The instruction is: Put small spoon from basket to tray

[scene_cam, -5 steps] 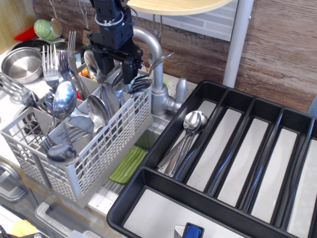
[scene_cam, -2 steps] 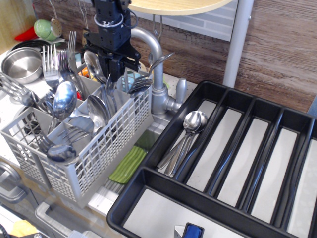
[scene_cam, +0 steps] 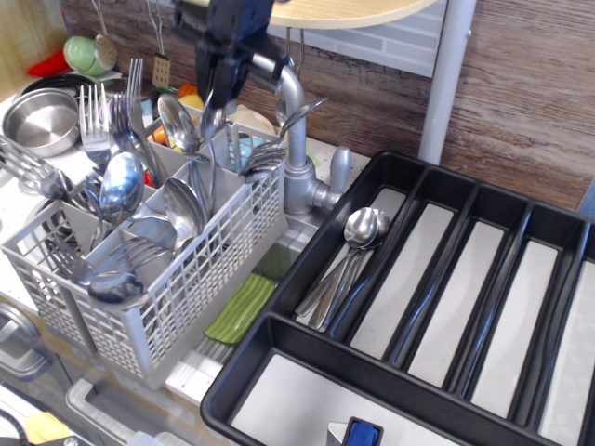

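Small spoon point(scene_cam: 209, 153): slim steel teaspoon hanging straight down under the gripper point(scene_cam: 219, 88), bowl end up at the fingers, thin handle pointing into the basket. Lower tip looks level with the rim or just inside; can't tell if it's clear.
Left of gripper: round steel bowl point(scene_cam: 39, 119) far out; forks point(scene_cam: 93, 125) and big wide-bowled spoons point(scene_cam: 123, 186) stand upright in the near compartments.
Basket point(scene_cam: 200, 279): light grey mesh, below and left of the gripper, packed full. Neighbouring cutlery sits close beside the hanging handle.
Gripper: black, blurred, top partly cut off by the frame edge. Looks pinched on the small spoon's upper end; the contact itself is too blurred to confirm.
Handling: light, stiff, polished steel, so slippery. Narrow grip near the bowl end means it can swing or rotate in the pinch. I'd judge the neck just below the bowl the best hold.
Risk: handle snagging on the mesh or adjacent spoons.
Right of gripper: faucet point(scene_cam: 296, 139) just beside and below, in the direct path.
Tray point(scene_cam: 279, 372): black, long compartments, well off to the right and lower. A few spoons point(scene_cam: 358, 232) lie in the leftmost long slot.
Progress: lift stage, transfer not yet done.
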